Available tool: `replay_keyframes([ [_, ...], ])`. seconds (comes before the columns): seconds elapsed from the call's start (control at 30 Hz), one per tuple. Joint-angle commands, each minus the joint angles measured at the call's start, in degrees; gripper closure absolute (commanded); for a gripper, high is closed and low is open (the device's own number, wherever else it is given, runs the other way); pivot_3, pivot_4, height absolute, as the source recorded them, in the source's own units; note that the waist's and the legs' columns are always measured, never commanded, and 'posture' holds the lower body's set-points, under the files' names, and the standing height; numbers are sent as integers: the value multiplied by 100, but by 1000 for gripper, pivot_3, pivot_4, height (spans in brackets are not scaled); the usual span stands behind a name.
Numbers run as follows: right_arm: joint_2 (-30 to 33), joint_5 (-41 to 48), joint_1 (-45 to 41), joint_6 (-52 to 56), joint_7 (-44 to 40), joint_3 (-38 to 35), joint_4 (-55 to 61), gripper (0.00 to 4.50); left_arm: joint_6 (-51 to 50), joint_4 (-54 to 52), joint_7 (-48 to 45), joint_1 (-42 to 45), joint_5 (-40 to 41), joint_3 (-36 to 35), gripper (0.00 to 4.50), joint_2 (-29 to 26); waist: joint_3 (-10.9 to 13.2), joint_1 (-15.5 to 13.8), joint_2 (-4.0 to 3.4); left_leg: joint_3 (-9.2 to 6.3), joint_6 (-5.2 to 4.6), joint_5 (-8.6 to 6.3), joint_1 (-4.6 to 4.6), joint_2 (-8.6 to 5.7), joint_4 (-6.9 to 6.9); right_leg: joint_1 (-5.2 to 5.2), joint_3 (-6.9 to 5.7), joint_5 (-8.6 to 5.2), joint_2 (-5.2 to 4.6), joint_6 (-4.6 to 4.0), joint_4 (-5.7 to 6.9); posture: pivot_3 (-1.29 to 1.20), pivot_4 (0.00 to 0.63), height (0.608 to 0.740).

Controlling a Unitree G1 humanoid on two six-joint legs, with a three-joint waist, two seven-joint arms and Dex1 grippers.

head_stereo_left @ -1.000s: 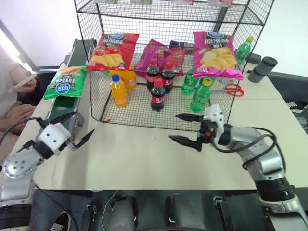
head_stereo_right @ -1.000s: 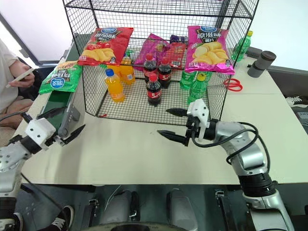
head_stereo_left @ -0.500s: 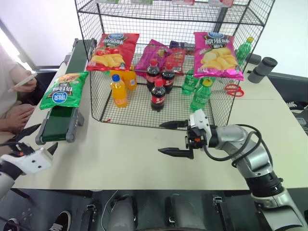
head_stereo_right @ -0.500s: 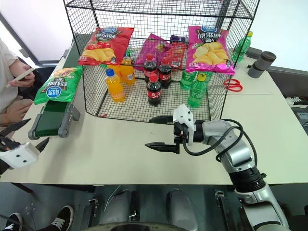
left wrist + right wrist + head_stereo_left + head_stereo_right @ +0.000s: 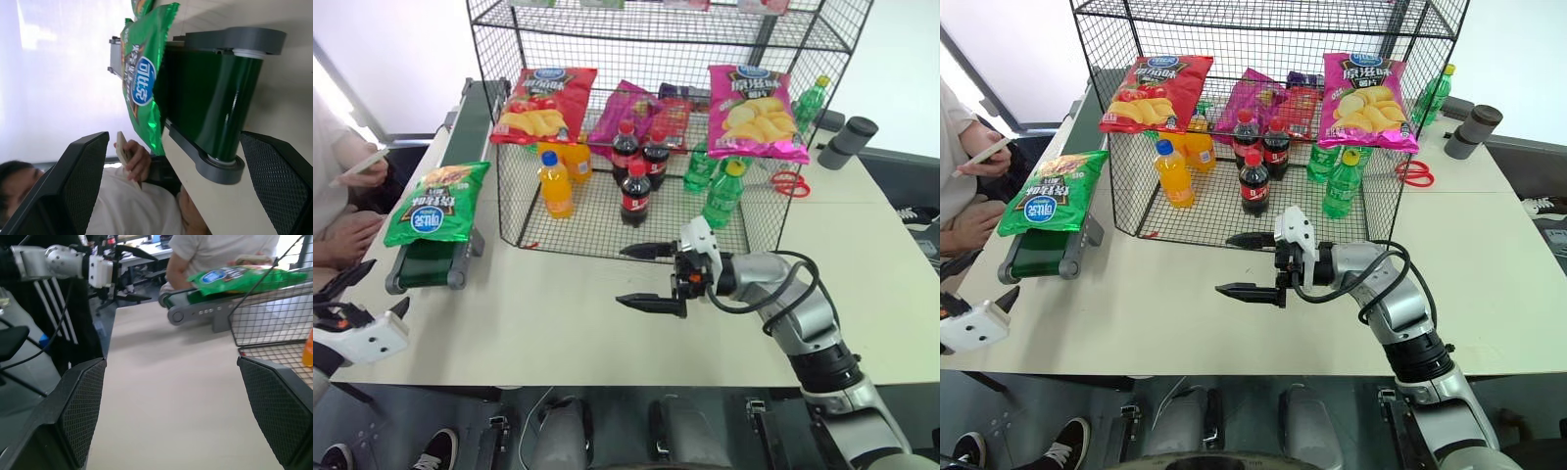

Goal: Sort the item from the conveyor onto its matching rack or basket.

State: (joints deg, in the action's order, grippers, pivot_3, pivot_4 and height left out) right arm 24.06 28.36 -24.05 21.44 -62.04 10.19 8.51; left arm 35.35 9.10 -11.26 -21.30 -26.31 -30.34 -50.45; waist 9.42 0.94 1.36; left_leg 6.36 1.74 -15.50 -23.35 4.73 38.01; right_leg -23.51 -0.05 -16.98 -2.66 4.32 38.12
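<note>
Since the earlier frames, green crisp bag (image 5: pixel 435 203) has ridden down to the conveyor (image 5: pixel 438 257) roller end (nearly overhanging), left gripper (image 5: pixel 360 298) withdrawn outward, right gripper (image 5: pixel 649 275) nearer, both spread and empty; risk: bag tips off before any grasp.

Silver-grey right arm (image 5: pixel 803 313), black cables, white wrist block, black claw (image 5: pixel 646 276) fingers.

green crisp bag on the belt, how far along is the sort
Done: nothing yet; the green crisp bag lies on the conveyor, near its roller end. In hand: nothing. The left gripper is open beside the belt end, the right gripper open over the table. Left: grasp the bag and put it in the black wire rack.
</note>
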Motion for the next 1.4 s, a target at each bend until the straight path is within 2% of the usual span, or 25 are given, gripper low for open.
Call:
replay_keyframes([
  [0.03, -26, -37, 26, -372, 1, -148, 85, 48, -40, -4, 116, 77, 4, 28, 0, -104, 0, 3, 0, 0, 0, 0, 0, 0, 0, 0, 0, 0, 0, 0, 0, 0, 150, 740],
  [0.93, 223, -253, 170, -595, 173, -290, 96, 48, -241, 353, 52, 938, 117, 783, 0, -327, 0, -8, 0, 23, 0, 0, 0, -2, 0, -2, 0, 1, 10, 1, 2, 0, 150, 740],
  [1.03, 253, -255, 156, -573, 214, -340, 106, 0, -212, 427, 5, 1021, 238, 853, 667, -322, 0, -4, 0, 24, 0, 0, 0, -2, 0, -2, 0, 1, 11, 1, 2, 0, 150, 740],
  [1.07, 257, -276, 155, -584, 235, -351, 102, 0, -214, 435, -1, 1031, 247, 872, 1064, -333, 0, -2, 0, 24, 0, 0, 0, -1, 0, -2, 0, 1, 12, 2, 3, 0, 150, 740],
  [1.3, 275, -346, 208, -655, 279, -365, 62, 0, -234, 390, -79, 1083, 361, 876, 4461, -389, 0, -8, 0, 25, 1, 0, 0, -1, 0, -3, 0, 1, 13, 2, 3, 0, 150, 740],
  [1.4, 270, -372, 175, -682, 290, -367, 4, 0, -252, 320, -112, 1100, 463, 779, 4461, -420, 0, -10, 0, 25, 0, 0, 0, -2, 0, -2, 0, 1, 13, 2, 3, 0, 150, 740],
])
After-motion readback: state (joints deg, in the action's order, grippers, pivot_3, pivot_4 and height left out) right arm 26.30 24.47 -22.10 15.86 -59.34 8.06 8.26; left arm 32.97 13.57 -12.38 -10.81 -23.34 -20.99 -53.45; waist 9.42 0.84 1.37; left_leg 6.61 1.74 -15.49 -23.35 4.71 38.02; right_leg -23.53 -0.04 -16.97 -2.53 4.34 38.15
